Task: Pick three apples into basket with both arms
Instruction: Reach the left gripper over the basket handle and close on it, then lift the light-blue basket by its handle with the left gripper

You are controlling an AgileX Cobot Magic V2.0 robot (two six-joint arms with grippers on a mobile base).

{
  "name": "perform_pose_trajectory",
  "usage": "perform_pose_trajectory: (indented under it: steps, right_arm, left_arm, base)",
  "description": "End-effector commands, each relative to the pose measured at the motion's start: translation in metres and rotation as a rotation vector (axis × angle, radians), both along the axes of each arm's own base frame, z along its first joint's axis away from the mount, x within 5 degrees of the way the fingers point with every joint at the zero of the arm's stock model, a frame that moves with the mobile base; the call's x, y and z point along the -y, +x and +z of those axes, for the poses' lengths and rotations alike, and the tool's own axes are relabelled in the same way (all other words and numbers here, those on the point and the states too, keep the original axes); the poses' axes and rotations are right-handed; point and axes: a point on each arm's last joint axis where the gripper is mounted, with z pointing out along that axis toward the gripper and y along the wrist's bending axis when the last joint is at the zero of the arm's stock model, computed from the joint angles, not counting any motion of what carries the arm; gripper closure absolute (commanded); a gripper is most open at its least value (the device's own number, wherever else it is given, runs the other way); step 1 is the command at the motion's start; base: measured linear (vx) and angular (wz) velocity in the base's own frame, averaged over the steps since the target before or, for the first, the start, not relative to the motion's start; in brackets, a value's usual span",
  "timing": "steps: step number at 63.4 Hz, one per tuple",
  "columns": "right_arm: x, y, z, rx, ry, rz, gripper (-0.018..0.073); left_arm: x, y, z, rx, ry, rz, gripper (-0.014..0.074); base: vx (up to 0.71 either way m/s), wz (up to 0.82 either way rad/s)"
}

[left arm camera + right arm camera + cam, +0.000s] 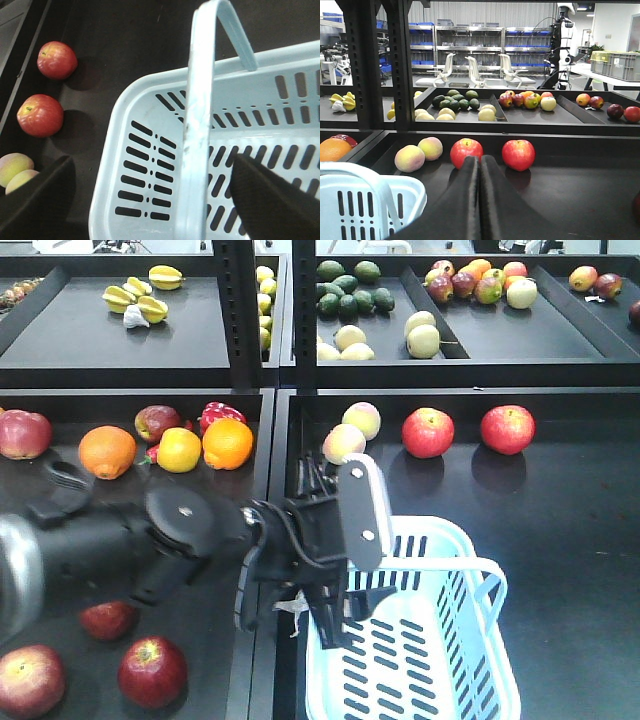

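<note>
Apples [152, 672], three dark-red, lay at lower left of the front view, well apart from the basket [105, 170]; its visible floor held none. Left pincer [152, 165] hung wide and empty over the basket, straddling its handle [200, 100]. Right pincer [479, 160] was pressed closed, empty. Judged: first pick pending; next move, close the left pincer on the basket's handle.
</note>
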Motion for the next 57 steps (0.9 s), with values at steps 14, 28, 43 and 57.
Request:
perform_pose_trajectory:
  steps: [14, 28, 43, 57]
  right_arm:
    - [0.0, -0.001, 0.002, 0.068, -0.013, -0.001, 0.0568]
    - [0.0, -0.001, 0.002, 0.068, -0.013, -0.001, 0.0568]
    - [0.0, -0.001, 0.002, 0.068, -0.013, -0.001, 0.0568]
    - [0.0, -0.001, 0.002, 0.068, -0.013, -0.001, 0.0568]
  left_arm:
    - [0.018, 0.0, 0.0, 0.085, 0.007, 0.053, 0.0012]
    - [0.017, 0.009, -0.009, 0.145, 0.051, 0.121, 0.0106]
    - [0.016, 0.01, -0.009, 0.155, 0.053, 0.137, 0.0282]
    - [0.016, 0.01, -0.007, 0.158, 0.048, 0.139, 0.0596]
  base:
    - [0.0, 0.0]
    - [0.0, 0.0]
    - [0.0, 0.0]
    - [0.0, 0.0]
